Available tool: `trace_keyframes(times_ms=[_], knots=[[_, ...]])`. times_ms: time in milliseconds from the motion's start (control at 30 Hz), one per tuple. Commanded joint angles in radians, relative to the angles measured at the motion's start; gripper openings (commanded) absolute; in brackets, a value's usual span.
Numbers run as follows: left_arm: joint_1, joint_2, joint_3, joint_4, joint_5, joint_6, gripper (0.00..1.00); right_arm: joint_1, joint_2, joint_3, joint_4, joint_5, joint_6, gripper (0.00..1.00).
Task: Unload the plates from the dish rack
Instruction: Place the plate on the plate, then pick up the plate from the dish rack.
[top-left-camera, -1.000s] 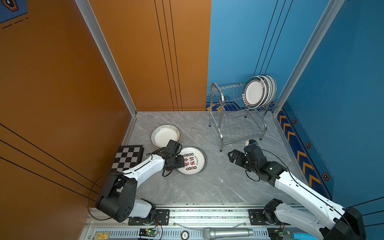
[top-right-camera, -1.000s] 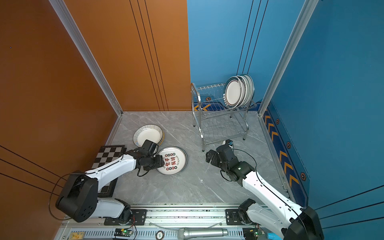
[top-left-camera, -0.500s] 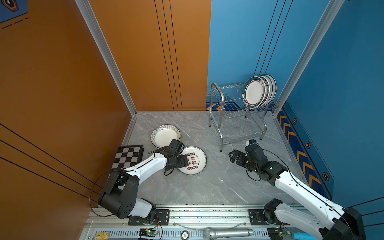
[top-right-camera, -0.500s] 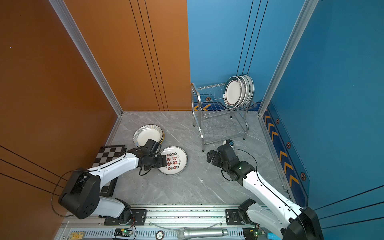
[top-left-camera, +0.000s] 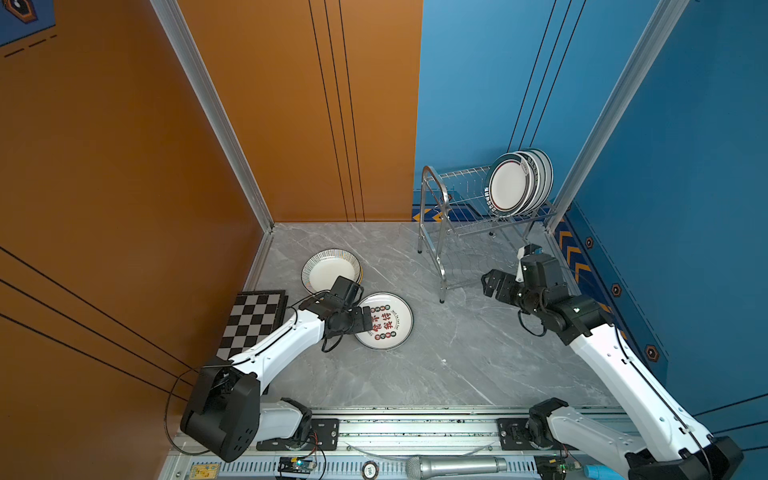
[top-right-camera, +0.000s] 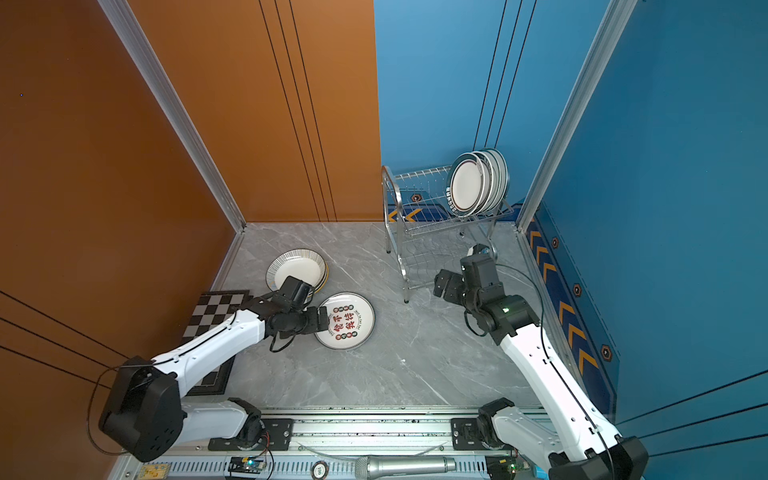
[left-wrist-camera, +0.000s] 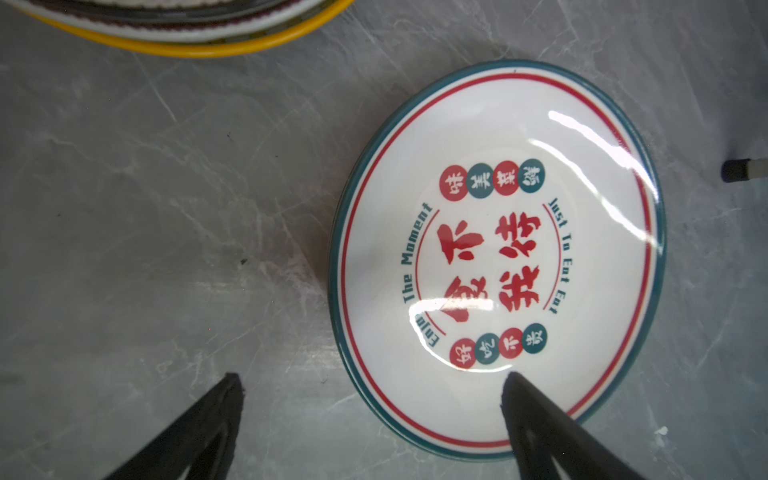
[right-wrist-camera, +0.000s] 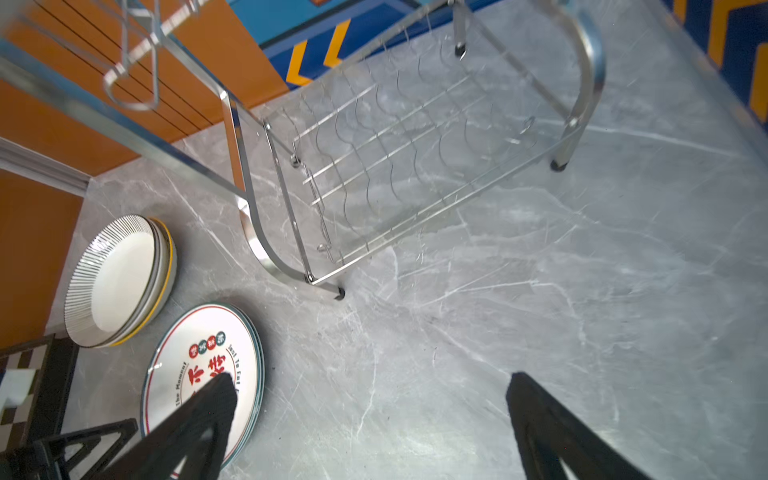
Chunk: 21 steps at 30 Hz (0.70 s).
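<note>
Grey marbled tabletop (top-left-camera: 457, 365) enclosed by orange and blue wall panels, shown from above in both top views.

Left claw (top-left-camera: 365, 319): jaws spread wide, clamped on nothing. In the left wrist view, the left claw (left-wrist-camera: 372, 376) straddles the edge of the lettered plate (left-wrist-camera: 498, 257). One fingertip (left-wrist-camera: 523, 399) lies over the plate's white inner rim and the other fingertip (left-wrist-camera: 220, 399) over bare table beside it. Contact between fingertip and plate cannot be determined. The lettered plate (top-left-camera: 388, 322) lies flat directly beneath and ahead of this claw. It carries red characters and a dark outer band, and a second rim shows under its edge.

A stack of striped plates (top-left-camera: 330, 272), with a yellow rim at its base, lies flat just beyond the left claw on the side toward the orange wall. A narrow strip of table separates it from the lettered plate. The chequered board (top-left-camera: 253, 320) lies behind this claw, beneath its arm.

Right claw (top-left-camera: 492, 284): jaws fully apart with only bare table between them, as the right wrist view confirms (right-wrist-camera: 371, 376). It is well apart from the left claw. The dish rack (top-left-camera: 436, 199) stands directly ahead of it, its nearest leg close by.

A row of dark-banded plates (top-left-camera: 509, 193) stands on edge on the rack's upper tier, above and beyond the right claw.
</note>
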Motion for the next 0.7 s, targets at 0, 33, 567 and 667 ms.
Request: trace_keyframes(times_ms=[0,33,567,667], knots=[[0.008,-0.055,0.016,-0.035,-0.019,0.018,0.98,-0.028,0.028,0.143,-0.091,0.102,-0.081,1.00],[0.010,-0.072,0.016,-0.035,-0.014,0.019,0.98,-0.034,0.040,0.189,-0.090,0.109,-0.093,1.00],[-0.015,-0.277,0.037,-0.051,0.003,-0.010,0.98,-0.231,0.455,0.809,-0.084,-0.243,-0.069,1.00],[-0.035,-0.293,0.032,-0.052,-0.043,-0.052,0.98,-0.236,0.497,0.844,-0.079,-0.238,-0.073,1.00]])
